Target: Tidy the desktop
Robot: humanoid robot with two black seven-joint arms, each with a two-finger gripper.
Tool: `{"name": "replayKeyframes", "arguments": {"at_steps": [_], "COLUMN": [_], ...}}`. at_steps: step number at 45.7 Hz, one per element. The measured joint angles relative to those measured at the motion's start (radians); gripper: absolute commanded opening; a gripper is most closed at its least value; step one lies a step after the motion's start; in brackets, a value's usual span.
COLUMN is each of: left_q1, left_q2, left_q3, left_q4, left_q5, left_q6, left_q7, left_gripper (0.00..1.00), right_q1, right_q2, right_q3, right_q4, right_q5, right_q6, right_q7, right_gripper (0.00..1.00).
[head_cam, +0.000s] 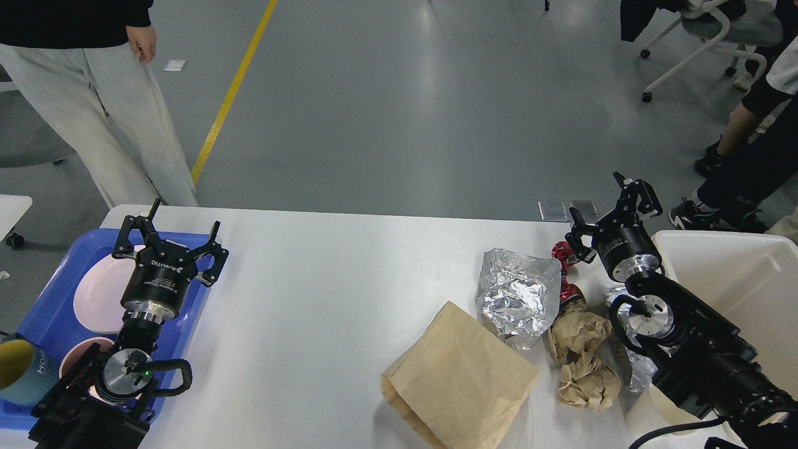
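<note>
The white desktop (pixel 324 299) carries litter on its right half: a flat brown paper bag (pixel 458 377), crumpled silver foil (pixel 516 293), a red crushed can (pixel 566 274) and wads of brown paper (pixel 583 355). My right gripper (pixel 600 206) hovers open and empty above the far right edge, just right of the can and left of the bin. My left gripper (pixel 181 227) is open over the blue tray, holding nothing.
A blue tray (pixel 47 312) at the left holds a pink plate (pixel 103 293), a pink bowl (pixel 78 365) and a teal cup (pixel 22 371). A cream-white bin (pixel 742 299) stands at the right. People stand beyond the table at left and right.
</note>
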Motion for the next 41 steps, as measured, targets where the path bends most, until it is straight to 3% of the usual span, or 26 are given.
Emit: {"name": "replayKeyframes", "arguments": {"at_steps": [21,41], "left_q1": [0.000,0.000], "left_q2": [0.000,0.000], "left_q3": [0.000,0.000], "left_q4": [0.000,0.000], "left_q5": [0.000,0.000], "left_q6": [0.000,0.000], "left_q7": [0.000,0.000], "left_gripper": [0.97,0.97], "right_q1": [0.001,0.053], "right_q2": [-0.005,-0.023], "right_q3": [-0.022,-0.066], "right_q4": [0.015,0.012], "right_q5": [-0.004,-0.006], "right_q6": [0.070,0.051], "right_q7": [-0.012,-0.004], "right_gripper": [1.00,1.00]}}
